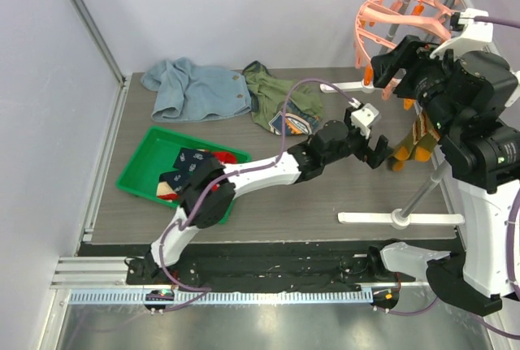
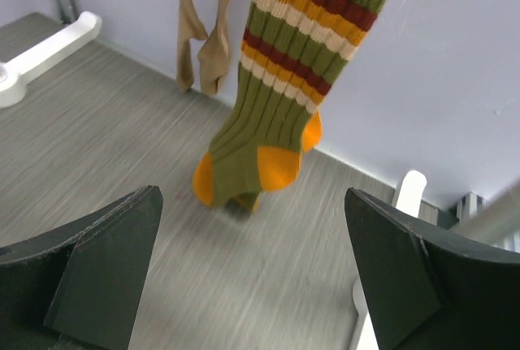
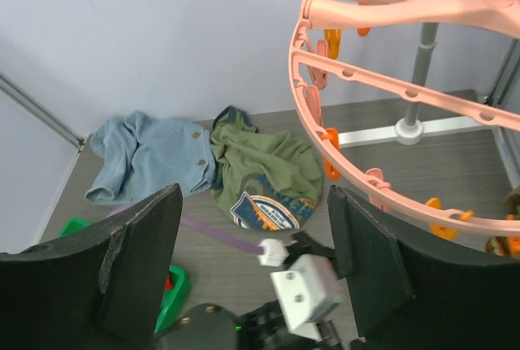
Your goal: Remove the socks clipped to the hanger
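The salmon-pink round hanger (image 1: 400, 10) hangs at the top right, with orange clips under its ring; it also shows in the right wrist view (image 3: 382, 82). An olive striped sock with orange toes (image 2: 280, 90) hangs from it, its toe well above the table (image 1: 416, 140). Two thin tan socks (image 2: 203, 37) hang behind it. Navy and red socks (image 1: 191, 165) lie in the green tray. My left gripper (image 1: 375, 153) (image 2: 252, 200) is open and empty, just short of the striped sock's toe. My right gripper (image 1: 390, 62) (image 3: 253, 196) is open and empty, beside the hanger ring.
A light-blue garment (image 1: 191, 90) and an olive-green garment (image 1: 280, 105) lie at the table's back. The green tray (image 1: 142, 175) sits at the left. The rack's white feet (image 1: 398, 218) and grey pole (image 3: 424, 49) stand at the right.
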Controlling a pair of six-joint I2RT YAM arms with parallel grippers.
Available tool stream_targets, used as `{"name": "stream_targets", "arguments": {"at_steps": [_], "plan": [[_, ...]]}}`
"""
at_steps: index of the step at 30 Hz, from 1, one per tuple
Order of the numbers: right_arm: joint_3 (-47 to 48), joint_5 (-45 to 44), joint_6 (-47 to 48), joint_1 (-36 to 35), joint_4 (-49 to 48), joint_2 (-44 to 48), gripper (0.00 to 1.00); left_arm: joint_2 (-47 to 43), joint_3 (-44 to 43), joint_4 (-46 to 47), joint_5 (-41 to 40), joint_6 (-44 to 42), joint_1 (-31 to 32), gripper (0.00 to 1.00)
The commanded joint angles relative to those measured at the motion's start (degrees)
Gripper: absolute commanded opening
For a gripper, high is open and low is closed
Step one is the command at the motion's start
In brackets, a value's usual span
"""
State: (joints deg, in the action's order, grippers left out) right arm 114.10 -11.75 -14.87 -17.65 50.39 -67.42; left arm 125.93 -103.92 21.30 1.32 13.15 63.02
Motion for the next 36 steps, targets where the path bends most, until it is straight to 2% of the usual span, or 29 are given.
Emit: {"name": "stream_targets", "arguments": {"at_steps": [1, 8, 10, 12, 14, 15, 17, 18, 23, 27, 33, 36], "plan": [[-2.7, 3.3, -1.7, 0.0, -2.0, 0.3, 0.80, 8.5, -10.9, 5.9, 1.7, 1.8, 0.3, 1.00], [-7.0, 2.4, -3.6, 0.1, -5.6, 2.8, 0.80, 25.8, -25.9, 21.1, -0.9, 5.9, 0.7, 1.00], [-8.1, 1.0, -2.7, 0.1, -5.7, 2.8, 0.80, 30.1, -32.4, 19.9, -3.0, 6.7, 1.1, 1.00], [-8.4, -2.6, -0.3, 0.1, -5.0, 2.2, 0.80, 30.5, -32.1, 20.4, -4.4, 6.4, 1.7, 1.00], [-7.5, -5.8, 1.3, 0.0, -4.1, 1.4, 0.79, 27.2, -27.9, 23.3, -5.0, 5.8, 1.8, 1.00], [-7.1, -9.7, 2.6, 0.1, -3.2, 0.3, 0.79, 25.0, -21.6, 24.5, -5.0, 5.4, 1.8, 1.00], [-6.4, -12.8, 4.2, 0.1, -2.7, -1.0, 0.79, 17.8, -14.8, 27.5, -5.5, 4.3, 1.8, 1.00], [-6.2, -14.3, 4.9, 0.1, -2.2, -2.4, 0.79, 15.3, -8.6, 28.2, -5.5, 2.9, 1.8, 1.00], [0.9, -15.9, 9.1, 0.1, 1.8, -7.8, 0.80, -1.3, 7.7, 26.8, -4.4, -0.4, 1.8, 1.00], [2.8, -13.9, 12.2, 0.1, 3.7, -10.7, 0.80, -12.9, 21.7, 22.9, -3.3, -0.8, 1.8, 1.00], [4.4, -12.9, 14.5, 0.1, 6.8, -15.1, 0.80, -26.7, 33.4, 16.7, -2.8, -2.2, 1.8, 1.00], [5.4, -14.6, 16.6, 0.2, 5.5, -17.0, 0.78, -29.9, 37.2, 16.1, -1.9, -2.1, 2.3, 1.00]]}}
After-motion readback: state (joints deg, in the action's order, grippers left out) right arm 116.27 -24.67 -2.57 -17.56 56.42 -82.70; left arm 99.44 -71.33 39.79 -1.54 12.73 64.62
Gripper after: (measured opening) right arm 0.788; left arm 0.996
